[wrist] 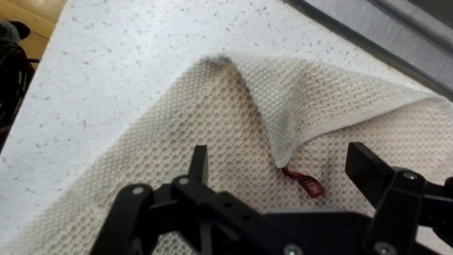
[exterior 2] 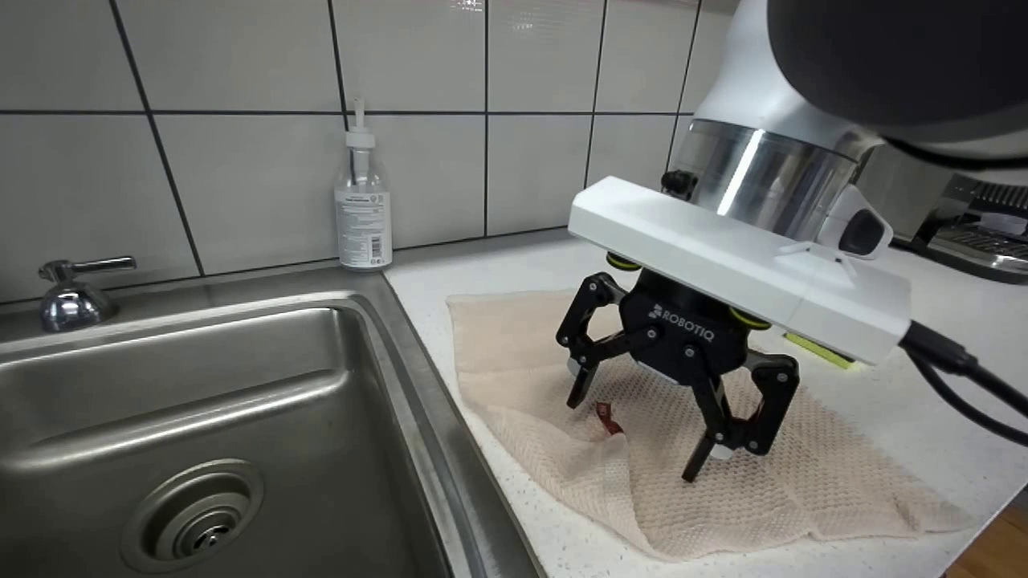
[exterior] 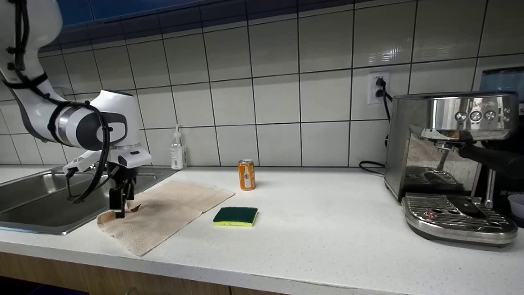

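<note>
Spread jaws partly hide beige cloth (wrist: 240, 152).

The towel (exterior: 170, 215) looks like rough, matt waffle-weave cloth with a smoother cloth tag (wrist: 311, 186), and the counter (exterior: 319, 246) under it is hard, smooth and faintly speckled. Over on the left the sink (exterior 2: 451, 449) is brushed metal with a dull sheen, while on the right the coffee machine (exterior: 458, 116) gleams like polished steel. The wall tiles (exterior: 278, 98) at the far side are smooth and shiny, and the sponge (exterior: 236, 214) has a rough, matt scouring face.
</note>
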You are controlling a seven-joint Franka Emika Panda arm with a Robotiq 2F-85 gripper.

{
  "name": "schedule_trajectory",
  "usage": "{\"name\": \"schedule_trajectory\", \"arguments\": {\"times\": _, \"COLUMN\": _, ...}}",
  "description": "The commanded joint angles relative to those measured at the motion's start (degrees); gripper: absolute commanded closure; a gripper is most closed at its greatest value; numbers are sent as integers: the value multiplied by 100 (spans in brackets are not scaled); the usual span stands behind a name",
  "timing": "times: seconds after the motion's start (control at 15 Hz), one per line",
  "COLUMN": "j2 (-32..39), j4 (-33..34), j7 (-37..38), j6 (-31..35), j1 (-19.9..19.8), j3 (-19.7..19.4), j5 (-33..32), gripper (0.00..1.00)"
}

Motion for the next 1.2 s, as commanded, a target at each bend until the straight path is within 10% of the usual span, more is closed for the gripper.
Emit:
{"name": "schedule_trajectory", "arguments": {"times": 0.0, "j2": -193, "j4": -14, "j7": 5, "j6": -242, "j1": 26, "j3": -69, "j5": -92, "gripper": 0}}
{"name": "schedule_trajectory", "arguments": {"times": 0.47, "j2": -184, "j4": 6, "j7": 16, "j6": -246, "j1": 35, "j3": -68, "j5": -114, "gripper": 0}}
{"name": "schedule_trajectory", "arguments": {"times": 0.53, "j2": -181, "j4": 5, "j7": 12, "j6": -240, "j1": 35, "j3": -66, "j5": -113, "gripper": 25}}
{"name": "schedule_trajectory", "arguments": {"times": 1.13, "j2": -182, "j4": -1, "j7": 6, "j6": -233, "j1": 25, "j3": -67, "j5": -96, "gripper": 89}}
